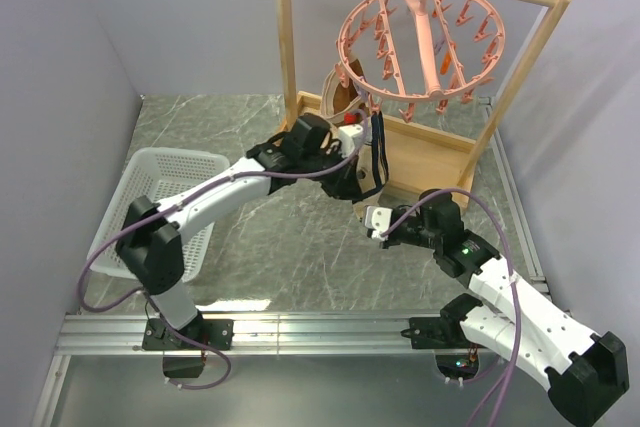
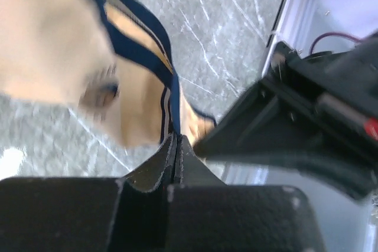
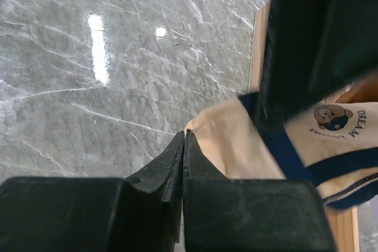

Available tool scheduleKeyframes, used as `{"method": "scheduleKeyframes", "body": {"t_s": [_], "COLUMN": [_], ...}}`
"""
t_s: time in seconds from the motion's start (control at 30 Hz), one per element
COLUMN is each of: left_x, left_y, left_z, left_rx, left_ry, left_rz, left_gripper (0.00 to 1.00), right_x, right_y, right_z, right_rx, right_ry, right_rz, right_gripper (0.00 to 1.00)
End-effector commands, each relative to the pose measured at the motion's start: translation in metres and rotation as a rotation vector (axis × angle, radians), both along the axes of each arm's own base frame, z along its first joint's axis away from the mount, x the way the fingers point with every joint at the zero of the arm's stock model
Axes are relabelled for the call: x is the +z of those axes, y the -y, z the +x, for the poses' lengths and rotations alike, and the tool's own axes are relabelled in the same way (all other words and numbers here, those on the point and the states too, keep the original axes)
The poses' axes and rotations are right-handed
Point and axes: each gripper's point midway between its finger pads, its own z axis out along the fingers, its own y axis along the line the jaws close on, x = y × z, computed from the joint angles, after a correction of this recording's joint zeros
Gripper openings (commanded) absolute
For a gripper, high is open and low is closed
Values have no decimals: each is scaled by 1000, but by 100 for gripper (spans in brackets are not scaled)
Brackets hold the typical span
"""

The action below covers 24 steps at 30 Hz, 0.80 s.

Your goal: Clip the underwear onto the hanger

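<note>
Top view: the hanger (image 1: pixel 420 42) hangs at twelve o'clock. Beneath it, the left gripper (image 1: pixel 362 179) and right gripper (image 1: pixel 372 215) share the underwear (image 1: pixel 378 152), likely spreading it for the pegs.

Left wrist: jaws clamped on the dark trim.

Right wrist: jaws pinched on a cloth corner.

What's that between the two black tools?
The underwear: the left tool and the right tool each pinch an edge of it, seen in both wrist views.

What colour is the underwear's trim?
Dark navy, on beige underwear; clearest in the right wrist view.
</note>
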Motion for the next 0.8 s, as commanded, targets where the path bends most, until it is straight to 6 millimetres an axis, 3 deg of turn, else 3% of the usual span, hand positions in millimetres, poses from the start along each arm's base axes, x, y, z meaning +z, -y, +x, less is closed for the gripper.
{"method": "scheduleKeyframes", "body": {"t_s": [0.0,0.03,0.1,0.2,0.23,0.37,0.5,0.6,0.77], "left_x": [67,61,55,25,3,-32,-58,-79,-89], "left_y": [-27,-39,-51,-66,-71,-67,-52,-49,-47], "left_z": [-2,6,-2,-11,-16,-12,14,21,19], "left_rx": [43,87,92,84,86,101,132,141,149], "left_ry": [75,41,14,-9,-40,-143,-205,-257,-250], "left_rz": [-185,-204,-191,-94,-49,22,80,136,129], "left_gripper": [0,0,0,0,0,0,0,0,0], "right_x": [26,25,24,24,25,25,25,25,21], "right_y": [-2,-2,0,1,1,1,-1,0,1], "right_z": [3,2,3,2,2,1,3,4,2], "right_rx": [-10,-12,-25,-39,-45,-48,-47,-44,-47], "right_ry": [49,44,41,34,28,17,13,18,9], "right_rz": [39,39,43,50,59,70,71,60,52], "right_gripper": [0,0,0,0,0,0,0,0,0]}}
